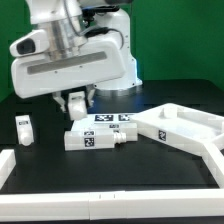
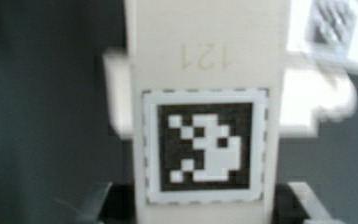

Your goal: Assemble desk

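Desk kit update: pretty early days from what I can see. The tabletop [image 1: 185, 128] sits at the exterior view's right, about mid-height in the frame. It's angled and close to the white rail [image 1: 100, 192] that borders the black work desk [image 1: 45, 165], and I can't spot a single leg fixed onto it. The pincer [image 1: 76, 100] hangs under the big arm in the upper left of the frame, and it looks clenched on one block, the held leg [image 2: 197, 90]. In the wrist view that block fills the middle of the shot, tag facing the camera, with something dark snug against either side of it low down. It's blurry, so I'm going by the tight fit, not a crisp look at the contact. Another one is off by itself at the exterior view's far left, lying flat with its end toward the camera and well apart from everything else. In the centre, just below the pincer, are the other lying legs [image 1: 90, 140], on their sides one behind the other. Looks like two, but I can't tell where one stops. So my read: one leg picked up, none mounted. What's left is basically everything, i.e. getting the held leg over to the tabletop, seating it, then the same for the other blocks. The slab sitting skewed near the rail might make lining up fiddly.
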You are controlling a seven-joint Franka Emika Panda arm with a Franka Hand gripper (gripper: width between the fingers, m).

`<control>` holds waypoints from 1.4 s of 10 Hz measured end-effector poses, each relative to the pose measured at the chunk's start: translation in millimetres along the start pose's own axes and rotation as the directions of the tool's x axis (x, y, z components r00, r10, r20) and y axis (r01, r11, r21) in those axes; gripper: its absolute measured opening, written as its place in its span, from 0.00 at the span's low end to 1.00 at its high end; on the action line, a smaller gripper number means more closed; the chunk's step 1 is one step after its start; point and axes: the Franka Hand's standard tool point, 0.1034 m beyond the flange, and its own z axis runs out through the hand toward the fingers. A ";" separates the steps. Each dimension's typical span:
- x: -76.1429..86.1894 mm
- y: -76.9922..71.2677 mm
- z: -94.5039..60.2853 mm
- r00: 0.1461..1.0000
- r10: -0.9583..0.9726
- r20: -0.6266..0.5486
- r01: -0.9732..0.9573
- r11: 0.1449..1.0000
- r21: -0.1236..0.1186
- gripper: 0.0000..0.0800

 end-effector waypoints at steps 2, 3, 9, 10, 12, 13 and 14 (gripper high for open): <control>-16.4 25.7 14.6 0.999 -0.052 -0.004 0.052 0.999 -0.007 0.36; -15.8 24.7 14.1 0.999 -0.036 -0.003 0.036 0.999 -0.007 0.36; -35.7 34.2 49.9 0.998 0.064 0.029 -0.063 0.997 -0.043 0.36; -35.3 33.7 50.0 0.998 0.061 0.025 -0.060 0.997 -0.046 0.36; -35.5 34.2 49.8 0.998 0.061 0.026 -0.060 0.997 -0.046 0.42; -35.8 34.7 48.2 0.998 0.063 0.027 -0.062 0.997 -0.042 0.59; -32.0 30.7 41.3 0.997 0.065 0.031 -0.064 0.998 -0.027 0.77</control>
